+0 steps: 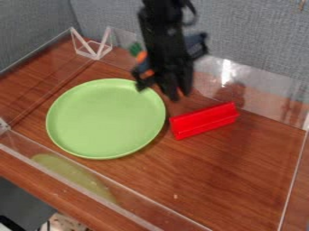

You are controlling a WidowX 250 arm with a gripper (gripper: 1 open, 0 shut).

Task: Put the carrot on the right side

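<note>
Grey textured wall (259, 41) behind and at left side — corner visible at upper left. Surface (223, 185) is reddish-brown wood, with thin plank lines. Clear, see-through strip (121, 206) runs along front edge; another clear panel (272, 101) stands at back — bright light reflection (226, 72) on it.

Tabletop (218, 185): wood, smooth, glossy. Plate (105, 119): smooth, plastic-looking. Block (204, 121): shiny. Back wall (259, 41): rough, cloth-like.

One green plate (105, 118), one red block (204, 121), one pincer (167, 83)
</note>
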